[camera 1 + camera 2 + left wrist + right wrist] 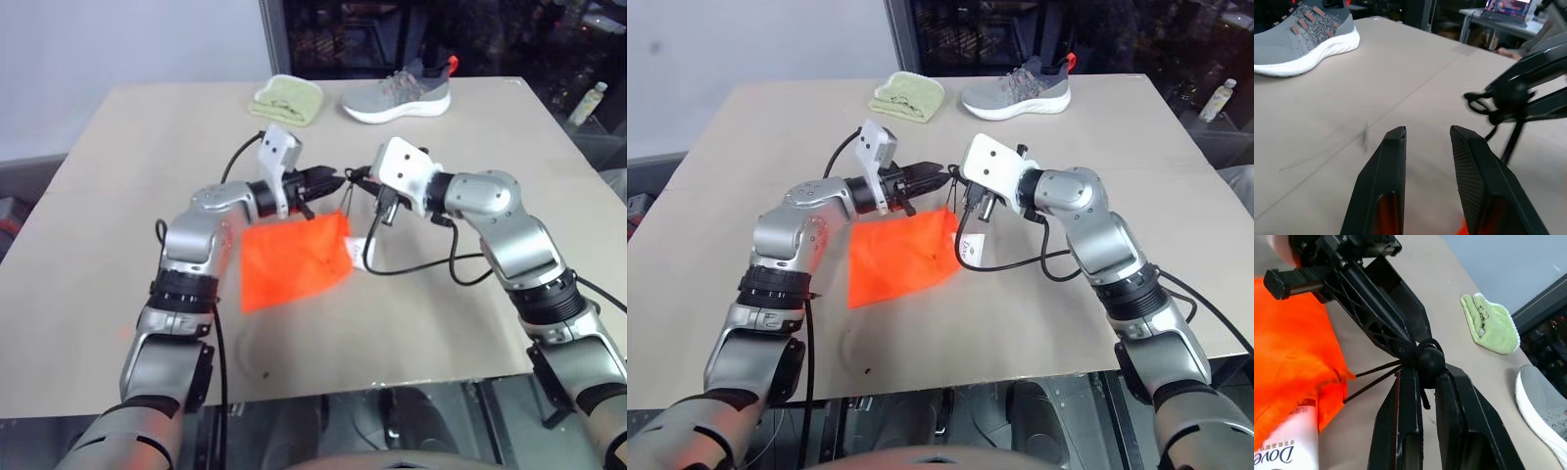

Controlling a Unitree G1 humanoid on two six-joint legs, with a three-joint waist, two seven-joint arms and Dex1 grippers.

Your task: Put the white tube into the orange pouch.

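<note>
Looking down from the head, the white tube (360,251) lies half inside the orange pouch (292,259), directly under the right gripper (355,179), its long axis running in under the fabric. Along the right wrist, that gripper pinches the black cord (1426,363). Along the left wrist, the left gripper (1427,131) stands spread and empty, further from the tube.

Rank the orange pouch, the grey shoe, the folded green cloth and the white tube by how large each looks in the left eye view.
1. orange pouch
2. grey shoe, farther from the camera, so its true size may be closer to the pouch's
3. folded green cloth
4. white tube, mostly hidden by the pouch, so its true size is unsure
</note>
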